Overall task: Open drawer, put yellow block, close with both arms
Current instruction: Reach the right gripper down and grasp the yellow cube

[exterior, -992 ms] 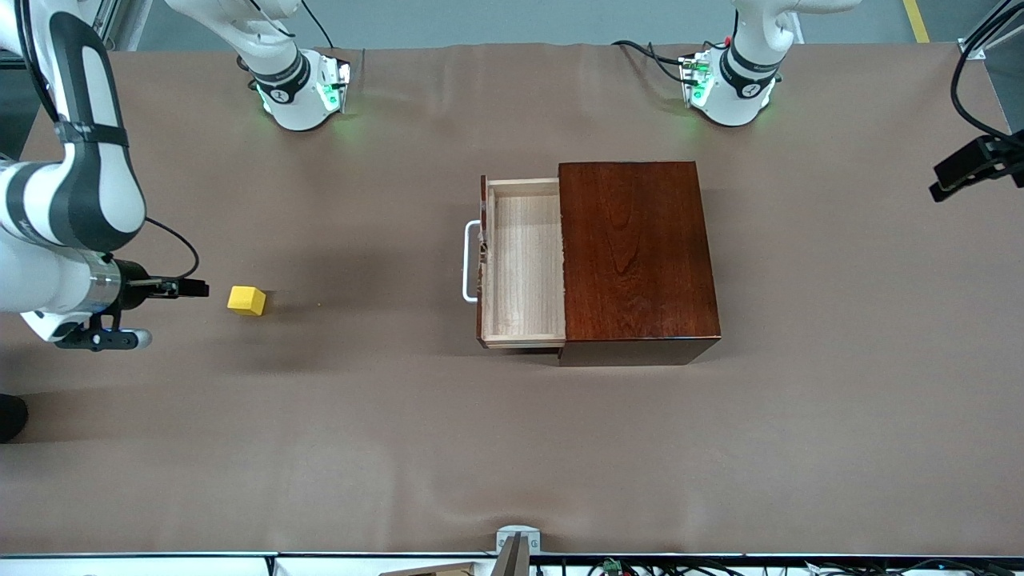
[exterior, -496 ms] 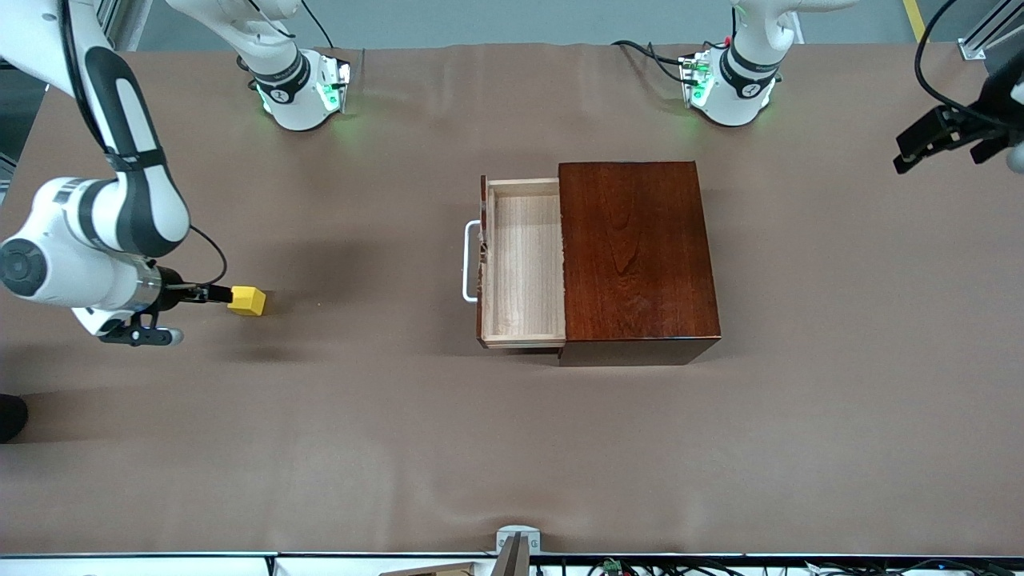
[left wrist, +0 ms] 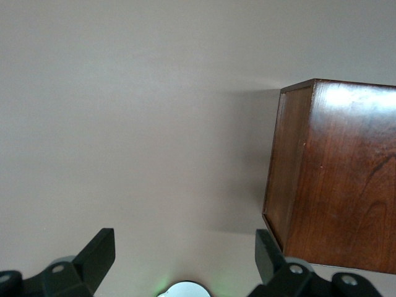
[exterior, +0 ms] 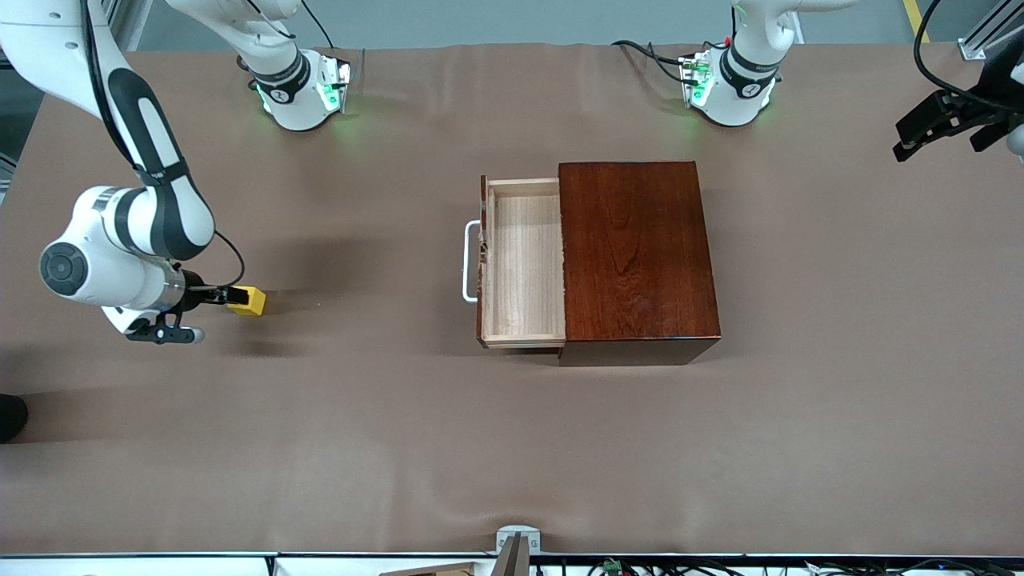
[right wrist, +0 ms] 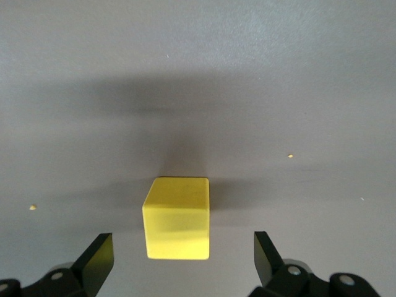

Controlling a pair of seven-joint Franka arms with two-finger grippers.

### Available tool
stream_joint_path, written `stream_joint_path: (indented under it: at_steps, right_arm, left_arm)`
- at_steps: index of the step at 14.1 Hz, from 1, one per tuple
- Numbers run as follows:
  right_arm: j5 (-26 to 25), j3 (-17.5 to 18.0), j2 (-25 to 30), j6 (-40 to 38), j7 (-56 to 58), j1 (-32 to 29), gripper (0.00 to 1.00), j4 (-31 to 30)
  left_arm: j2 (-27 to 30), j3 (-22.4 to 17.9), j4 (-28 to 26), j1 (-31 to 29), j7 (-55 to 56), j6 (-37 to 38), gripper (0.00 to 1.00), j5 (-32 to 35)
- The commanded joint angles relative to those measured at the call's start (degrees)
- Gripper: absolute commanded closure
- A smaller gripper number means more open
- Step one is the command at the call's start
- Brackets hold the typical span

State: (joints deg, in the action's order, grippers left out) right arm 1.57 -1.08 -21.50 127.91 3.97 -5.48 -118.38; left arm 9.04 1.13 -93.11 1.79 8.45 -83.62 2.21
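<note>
With the drawer (exterior: 524, 264) already open at frame centre, the right gripper (exterior: 234, 297) spreads its jaws around the yellow block (exterior: 250, 301) at left, needing to close, while the left gripper (exterior: 944, 126) waits open at upper right.

1. Table (exterior: 400, 448) covered by a brown cloth.
2. Glossy dark mahogany box (exterior: 636, 252) resting on it, its pale-wood drawer (exterior: 524, 264) pulled out toward the right arm's end.
3. Small bright yellow cube (exterior: 250, 301) standing on the cloth near the right arm's end, well apart from the box.
</note>
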Motion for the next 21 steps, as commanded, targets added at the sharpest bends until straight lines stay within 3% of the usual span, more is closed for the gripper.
stream_joint_path:
  at_steps: [1,3,5,7,10,14,17,21]
  right_arm:
    - [1.2,0.8,-0.6,2.6,-0.2,-0.7,0.0,-1.5]
    - [1.2,0.9,-1.0,4.7,-0.3,-0.8,0.0,-3.0]
    - [2.3,0.9,-1.1,5.0,-0.4,-0.8,0.29,-3.3]
    - [2.6,0.9,-1.4,5.9,-0.4,-0.7,0.38,-3.8]
    - [2.7,1.0,-1.4,5.9,-0.3,-0.7,0.9,-4.1]
    - [2.7,1.4,-0.1,1.6,-0.2,-0.1,1.0,-3.3]
    - [2.8,2.4,1.7,-2.4,-0.5,0.5,1.0,-2.2]
    - [3.3,2.7,3.4,-13.7,-5.6,3.2,1.0,4.3]
  left_arm:
    - [1.2,0.7,-0.9,-1.0,-1.1,0.2,0.0,-1.4]
    - [1.2,0.7,-0.9,-1.1,-1.1,0.2,0.0,-1.4]
    - [1.3,0.7,-0.8,-1.1,-1.0,0.2,0.0,-1.3]
    - [1.2,0.7,-0.2,-1.0,-0.9,0.2,0.0,-1.3]
    - [1.2,0.7,-0.2,-1.0,-0.7,0.2,0.0,-1.4]
    - [1.2,0.6,-0.3,-1.1,-0.9,0.2,0.0,-1.2]
    - [1.2,0.6,-0.3,-1.0,-1.0,0.2,0.0,-1.2]
    - [0.8,0.7,-0.3,-1.0,-0.9,0.2,0.0,-0.9]
